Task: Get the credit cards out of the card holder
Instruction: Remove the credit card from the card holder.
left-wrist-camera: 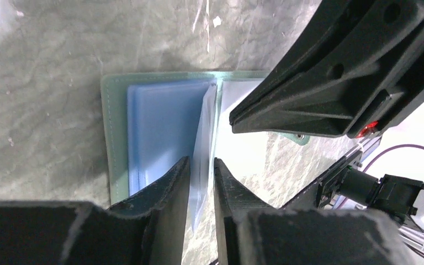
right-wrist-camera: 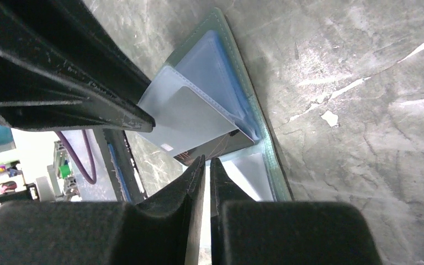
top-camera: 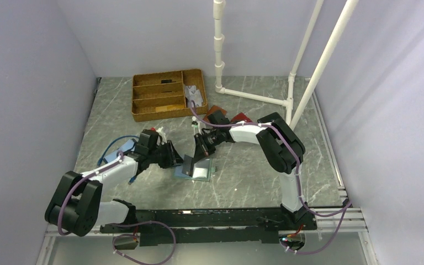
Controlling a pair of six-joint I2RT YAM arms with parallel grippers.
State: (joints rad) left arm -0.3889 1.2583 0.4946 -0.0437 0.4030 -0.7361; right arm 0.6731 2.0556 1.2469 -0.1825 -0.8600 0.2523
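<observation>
The light blue card holder (top-camera: 201, 171) lies open on the table, greenish rim showing (left-wrist-camera: 107, 138) (right-wrist-camera: 265, 143). My left gripper (top-camera: 175, 157) (left-wrist-camera: 201, 165) is shut on one clear sleeve leaf (left-wrist-camera: 204, 138) of the holder and holds it upright. That leaf holds a dark card (right-wrist-camera: 215, 146) behind a frosted pocket (right-wrist-camera: 190, 118). My right gripper (top-camera: 201, 150) (right-wrist-camera: 207, 161) is nearly closed with a thin gap. Its tips are at the dark card's lower edge, and nothing shows between them.
A wooden divided tray (top-camera: 165, 94) stands at the back with whitish cards (top-camera: 195, 95) in its right compartment. Brown (top-camera: 216, 110) and red (top-camera: 242, 117) wallets lie behind my right arm. A white pipe frame (top-camera: 254, 96) rises at the back right. A blue cable (top-camera: 116, 144) loops near my left arm.
</observation>
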